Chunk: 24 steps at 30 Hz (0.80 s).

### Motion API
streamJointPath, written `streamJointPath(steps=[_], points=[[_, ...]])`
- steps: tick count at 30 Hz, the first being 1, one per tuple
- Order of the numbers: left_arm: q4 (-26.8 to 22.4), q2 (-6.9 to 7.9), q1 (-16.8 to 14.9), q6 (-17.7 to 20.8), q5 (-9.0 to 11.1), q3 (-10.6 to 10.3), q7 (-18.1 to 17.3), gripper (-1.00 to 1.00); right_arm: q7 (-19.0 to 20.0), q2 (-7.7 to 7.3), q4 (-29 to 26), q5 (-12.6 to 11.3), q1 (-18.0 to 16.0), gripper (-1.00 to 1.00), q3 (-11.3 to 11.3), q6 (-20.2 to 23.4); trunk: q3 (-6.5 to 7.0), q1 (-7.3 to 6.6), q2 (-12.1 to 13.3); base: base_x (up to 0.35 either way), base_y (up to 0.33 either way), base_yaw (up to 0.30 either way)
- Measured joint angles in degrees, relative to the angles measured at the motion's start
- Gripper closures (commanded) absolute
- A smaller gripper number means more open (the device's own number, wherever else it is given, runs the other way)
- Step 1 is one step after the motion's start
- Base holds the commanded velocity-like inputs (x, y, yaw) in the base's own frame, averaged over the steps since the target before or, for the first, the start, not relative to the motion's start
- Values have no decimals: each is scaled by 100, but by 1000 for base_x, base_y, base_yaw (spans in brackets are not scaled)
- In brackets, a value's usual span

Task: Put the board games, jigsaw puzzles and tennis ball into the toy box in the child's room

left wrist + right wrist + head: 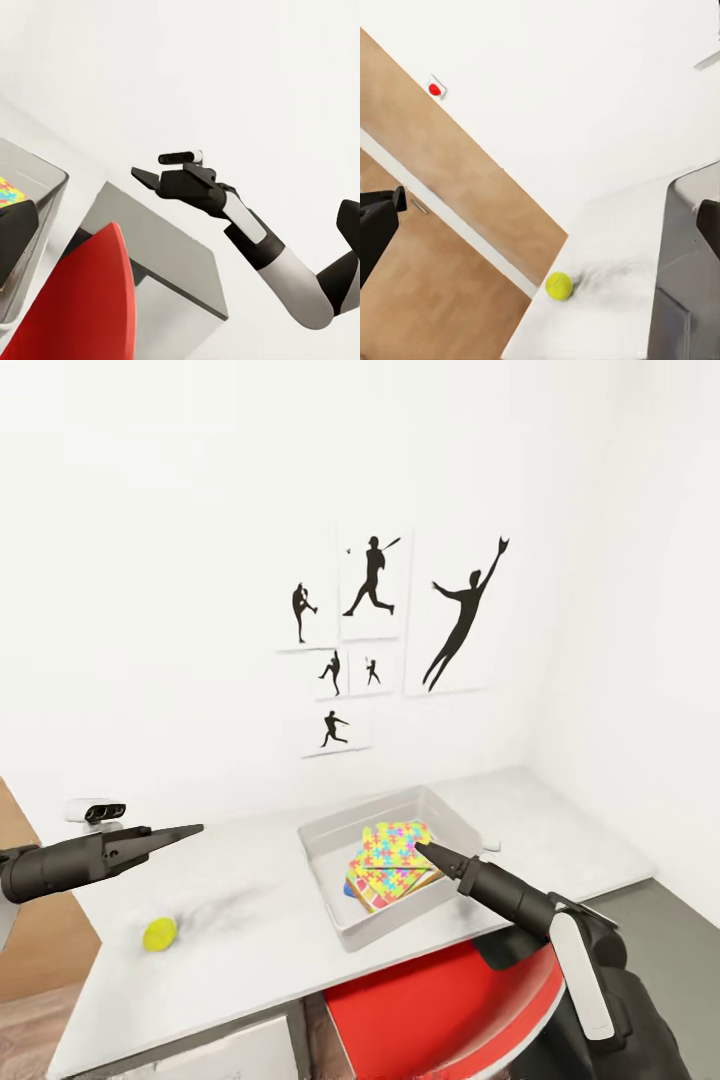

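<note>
The light-grey toy box (335,855) stands on the pale table (250,930) near its front edge. Inside lie the jigsaw puzzles (395,855), stacked and tilted; a blue and orange edge peeks out beneath them, and I cannot tell what it belongs to. The tennis ball (159,933) rests on the table to the left of the box, also caught in the right wrist view as the ball (559,286). My right gripper (425,850) hovers over the box, open and empty. My left gripper (190,829) hangs open above the table, up and mostly left of the ball. The board games and bed are out of view.
A red chair (440,1010) is tucked under the table's front edge below the box. Black sports pictures (370,630) hang on the white wall behind. A wood panel (472,202), with a red button (434,89) on the wall beside it, lies left of the table. White drawer fronts (240,1055) sit under the desk.
</note>
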Motion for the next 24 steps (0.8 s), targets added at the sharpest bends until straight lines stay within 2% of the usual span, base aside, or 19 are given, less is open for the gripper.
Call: streamJointPath(steps=[4, 18, 24], points=[[0, -7, -1, 0, -1, -7, 0, -100, 6, -2, -4, -9, 1, -100, -7, 4, 12, -1, 1, -124, 71, 35], [1, -16, -3, 0, -1, -9, -1, -100, -15, 8, -8, 2, 1, -100, 3, -3, 28, -2, 0, -5, 3, 6], [-1, -19, -1, 0, -2, -8, 0, -100, -31, 17, -12, 6, -2, -100, 15, -8, 60, -2, 1, -27, 1, 162]])
